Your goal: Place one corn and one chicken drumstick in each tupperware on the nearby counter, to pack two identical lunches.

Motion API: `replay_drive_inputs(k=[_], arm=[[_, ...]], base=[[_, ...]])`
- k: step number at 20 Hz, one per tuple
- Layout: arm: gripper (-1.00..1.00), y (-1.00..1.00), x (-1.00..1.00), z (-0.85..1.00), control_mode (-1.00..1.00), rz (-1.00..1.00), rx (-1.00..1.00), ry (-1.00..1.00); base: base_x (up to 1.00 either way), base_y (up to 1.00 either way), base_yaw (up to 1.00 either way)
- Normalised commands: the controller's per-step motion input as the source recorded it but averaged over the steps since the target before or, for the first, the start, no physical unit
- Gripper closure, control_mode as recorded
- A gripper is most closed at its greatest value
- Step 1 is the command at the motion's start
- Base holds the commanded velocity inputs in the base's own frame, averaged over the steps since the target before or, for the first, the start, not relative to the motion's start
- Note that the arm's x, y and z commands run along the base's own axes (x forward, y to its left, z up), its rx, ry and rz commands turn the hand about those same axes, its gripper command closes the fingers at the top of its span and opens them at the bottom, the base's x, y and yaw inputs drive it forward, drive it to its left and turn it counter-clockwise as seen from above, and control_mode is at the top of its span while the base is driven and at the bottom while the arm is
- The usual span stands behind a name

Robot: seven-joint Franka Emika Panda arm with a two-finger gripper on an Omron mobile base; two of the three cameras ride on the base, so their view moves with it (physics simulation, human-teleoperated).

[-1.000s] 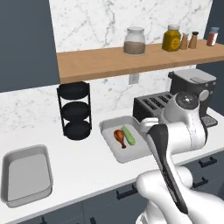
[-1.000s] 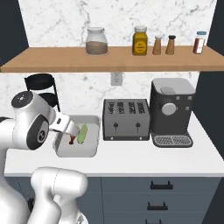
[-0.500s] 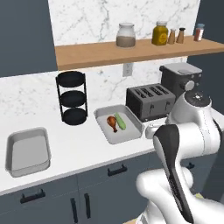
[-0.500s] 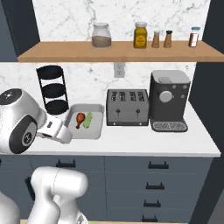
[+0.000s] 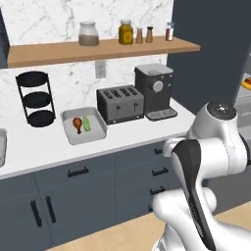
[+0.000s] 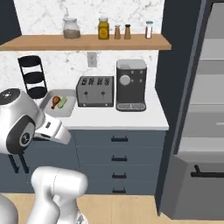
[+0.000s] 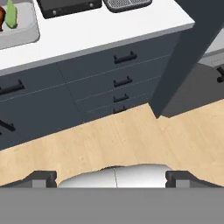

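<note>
One tupperware [image 5: 71, 138] on the white counter [image 5: 128, 133] holds a chicken drumstick [image 5: 77, 122] and a pale green corn [image 5: 87, 122] side by side. The same tupperware [image 6: 65, 112], drumstick [image 6: 55, 102] and corn [image 6: 62, 102] lie left of the toaster in the right base view. A sliver of a second tupperware [image 5: 1, 147] shows at the left edge; its contents are hidden. In the hand view my gripper [image 7: 111, 177] hangs open and empty over the wooden floor, well back from the counter [image 7: 109, 26], with the tupperware [image 7: 26, 30] far at the top left.
A black three-tier rack [image 5: 37, 98], a toaster [image 5: 120, 104] and a coffee machine [image 5: 156, 90] stand along the counter's back. Jars line the wooden shelf [image 5: 98, 48]. Dark drawers [image 7: 122, 81] front the counter. A tall dark cabinet with an open appliance [image 6: 197, 109] rises to the right.
The whole scene has shifted left and shrunk away: the base has backed off and moved right along the counter. The gripper stays open; the tray's food has not moved.
</note>
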Motion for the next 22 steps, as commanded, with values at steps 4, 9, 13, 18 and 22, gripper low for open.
replay_drive_inputs(k=[4, 9, 13, 18, 22], arm=[[-1.00, 0.00, 0.00, 0.00, 1.00, 0.00, 0.00, 0.00], [-1.00, 0.00, 0.00, 0.00, 1.00, 0.00, 0.00, 0.00], [-1.00, 0.00, 0.00, 0.00, 1.00, 0.00, 0.00, 0.00], [-1.00, 0.00, 0.00, 0.00, 1.00, 0.00, 0.00, 0.00], [-1.00, 0.00, 0.00, 0.00, 1.00, 0.00, 0.00, 0.00]], base=[[-0.02, -1.00, -0.04], [0.00, -1.00, 0.00], [0.01, -1.00, 0.00], [0.04, -1.00, 0.00], [0.08, -0.91, 0.00]])
